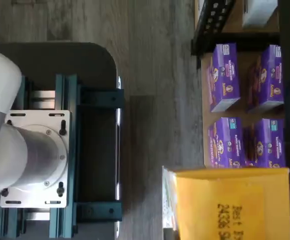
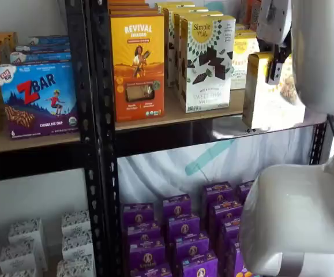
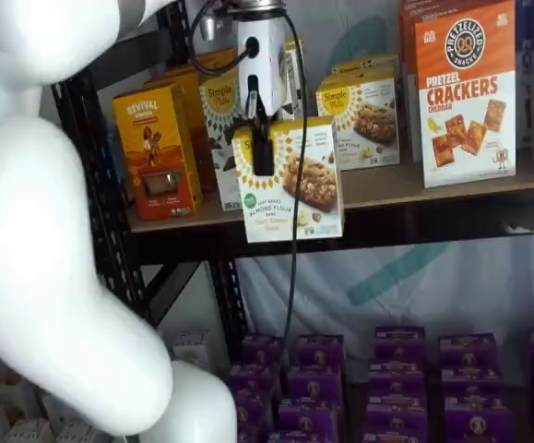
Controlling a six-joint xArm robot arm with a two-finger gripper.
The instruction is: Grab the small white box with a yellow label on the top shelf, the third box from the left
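My gripper [image 3: 263,148] is shut on the small white box [image 3: 294,185], its black fingers clamped over the box's top edge. The box has a yellow pattern, a cookie picture and a teal dot. It hangs in the air in front of the top shelf [image 3: 433,189], clear of the board. In a shelf view the gripper [image 2: 277,68] and the box [image 2: 263,95], with its yellow side, show at the shelf's right end [image 2: 172,117]. The wrist view shows the box's yellow panel [image 1: 232,205] close up.
On the top shelf stand an orange Revival box [image 3: 156,152], a taller white box with dark squares [image 2: 207,60], more small white boxes [image 3: 363,111] and an orange cracker box [image 3: 465,92]. Purple boxes [image 3: 396,378] fill the level below. My white arm [image 3: 54,231] fills the left.
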